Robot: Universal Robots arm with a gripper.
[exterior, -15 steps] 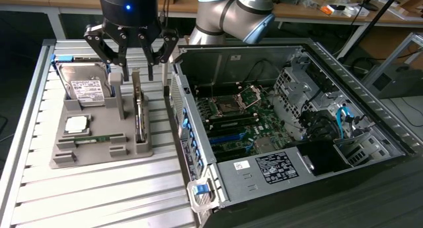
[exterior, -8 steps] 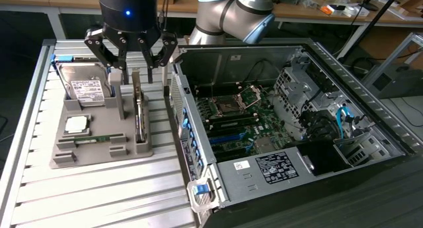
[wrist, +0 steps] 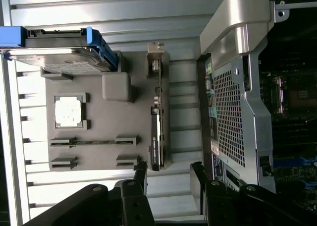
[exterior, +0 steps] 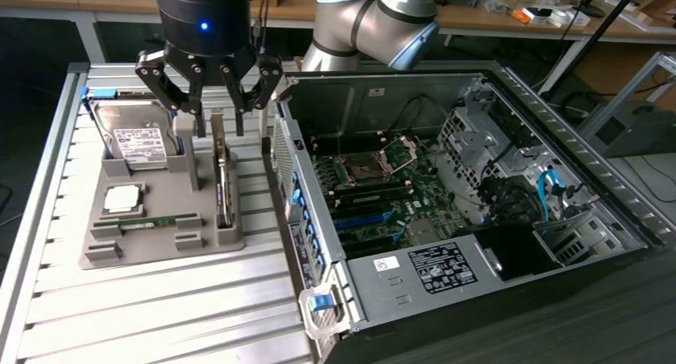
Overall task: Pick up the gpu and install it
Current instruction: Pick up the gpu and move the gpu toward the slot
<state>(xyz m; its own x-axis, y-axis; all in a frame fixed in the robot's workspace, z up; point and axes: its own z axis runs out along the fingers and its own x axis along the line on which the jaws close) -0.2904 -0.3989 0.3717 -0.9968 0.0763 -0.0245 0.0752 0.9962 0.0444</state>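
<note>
Exterior view: gripper (exterior: pixel 217 117) (jaws wide, holding nothing) hangs over the gpu (exterior: pixel 224 186)

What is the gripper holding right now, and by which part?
Nothing is held. The gripper is open, poised over the gpu, which stands on edge in the grey tray.

Bright light glares off the slatted table (exterior: pixel 158 316), while the case (exterior: pixel 359 103) interior lies shadowed.
</note>
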